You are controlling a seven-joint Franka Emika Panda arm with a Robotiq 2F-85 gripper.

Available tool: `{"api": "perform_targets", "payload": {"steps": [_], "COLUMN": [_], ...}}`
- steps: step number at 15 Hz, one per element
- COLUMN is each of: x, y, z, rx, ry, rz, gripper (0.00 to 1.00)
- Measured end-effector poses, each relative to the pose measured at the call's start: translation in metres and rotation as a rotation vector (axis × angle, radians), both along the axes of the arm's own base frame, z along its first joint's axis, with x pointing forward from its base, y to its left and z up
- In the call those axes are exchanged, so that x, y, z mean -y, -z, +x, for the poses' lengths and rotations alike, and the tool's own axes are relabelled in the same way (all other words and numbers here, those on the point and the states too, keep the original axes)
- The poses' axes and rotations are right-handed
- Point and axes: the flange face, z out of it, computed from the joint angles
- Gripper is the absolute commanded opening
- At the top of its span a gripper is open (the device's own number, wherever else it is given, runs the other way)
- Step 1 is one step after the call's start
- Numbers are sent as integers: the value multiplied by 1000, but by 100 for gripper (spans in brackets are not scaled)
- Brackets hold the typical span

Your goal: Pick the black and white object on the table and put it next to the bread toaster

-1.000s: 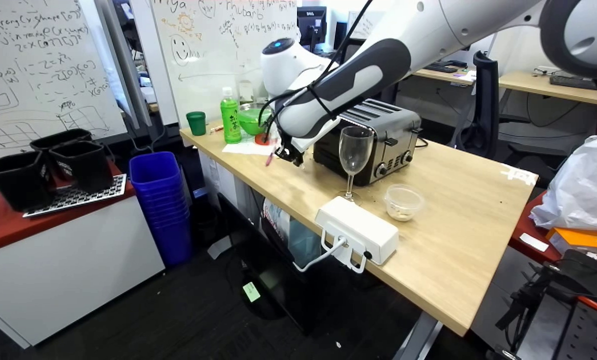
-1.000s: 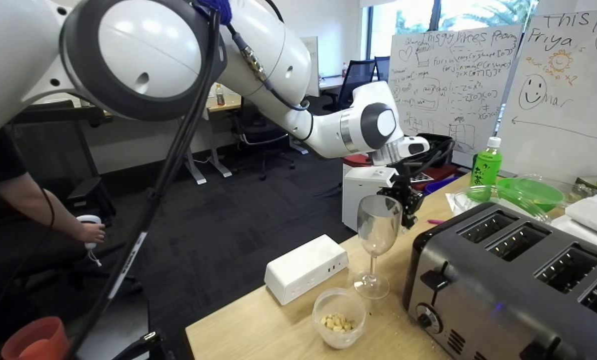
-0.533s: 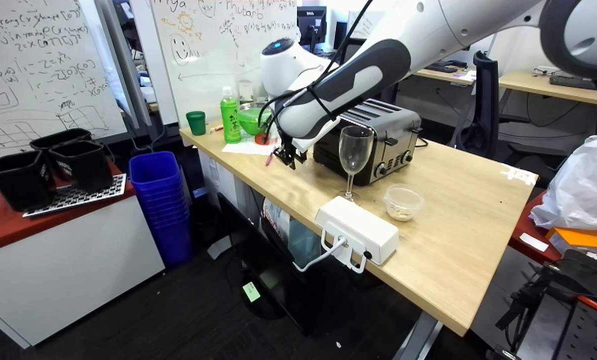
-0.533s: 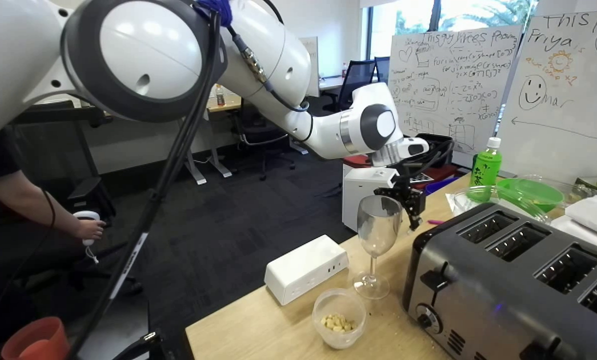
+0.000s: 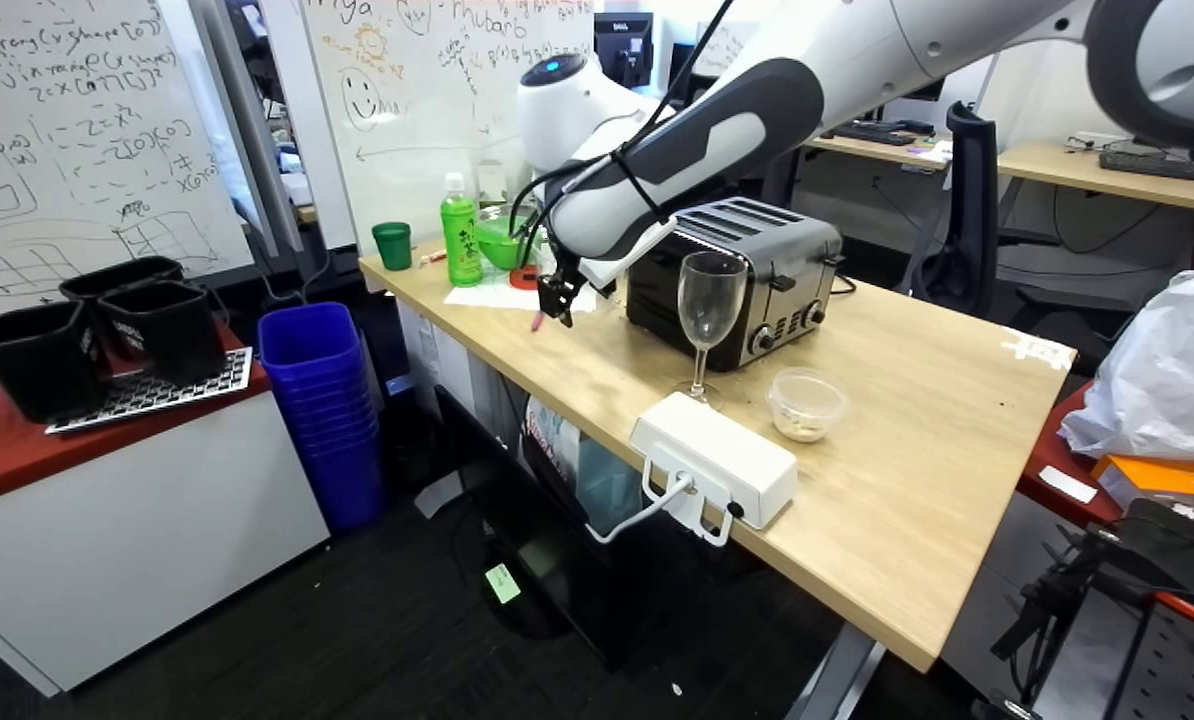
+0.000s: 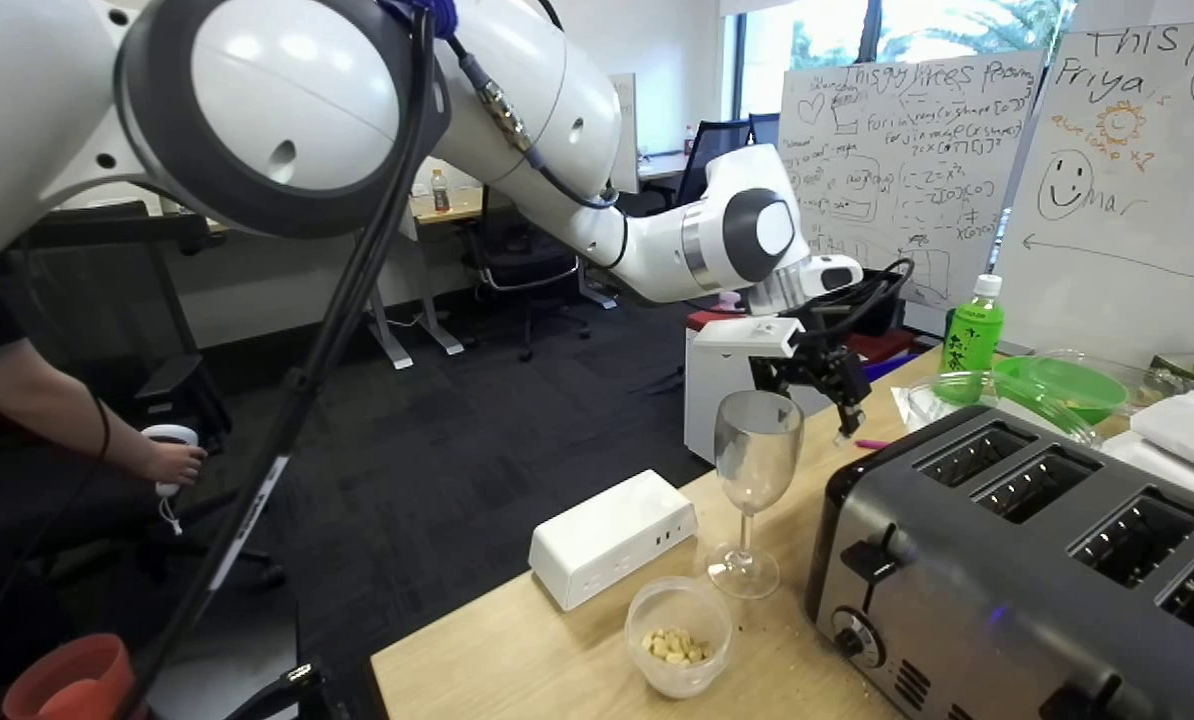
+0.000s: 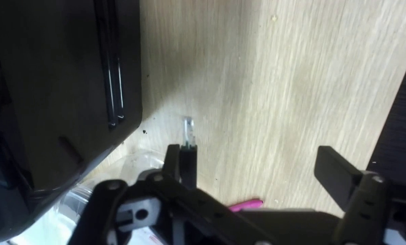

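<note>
On the wooden table (image 5: 917, 490), the toaster (image 6: 1037, 570) stands near the wide-spread pincer (image 7: 250, 153).

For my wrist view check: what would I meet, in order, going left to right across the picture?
Bread toaster → one gripper finger → small clear-looking tip → pink pen-like item, partly hidden → opposite gripper finger → dark area beyond the table.

- In the wrist view, open table (image 7: 274, 85) stretched at 12 o'clock from the gripper (image 7: 252, 161), ending toward 3.
- The bread toaster (image 7: 63, 81) walled off 10 o'clock.
- A pink pen-like thing (image 7: 250, 205) lay at 6 o'clock.
- In an exterior view, a stemmed glass (image 5: 711, 305) and white power box (image 5: 722, 450) blocked between 3 and 5 o'clock; a green bottle (image 5: 461, 240) stood at 10.
</note>
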Motion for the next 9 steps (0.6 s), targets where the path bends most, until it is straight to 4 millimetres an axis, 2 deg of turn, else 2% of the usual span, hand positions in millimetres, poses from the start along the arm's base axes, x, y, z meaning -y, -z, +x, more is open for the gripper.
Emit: {"api": "perform_targets", "payload": {"steps": [9], "x": [9], "y": [23], "z": [-19], "rx": [-189], "ry": [110], "rz": [25], "gripper": [100]}}
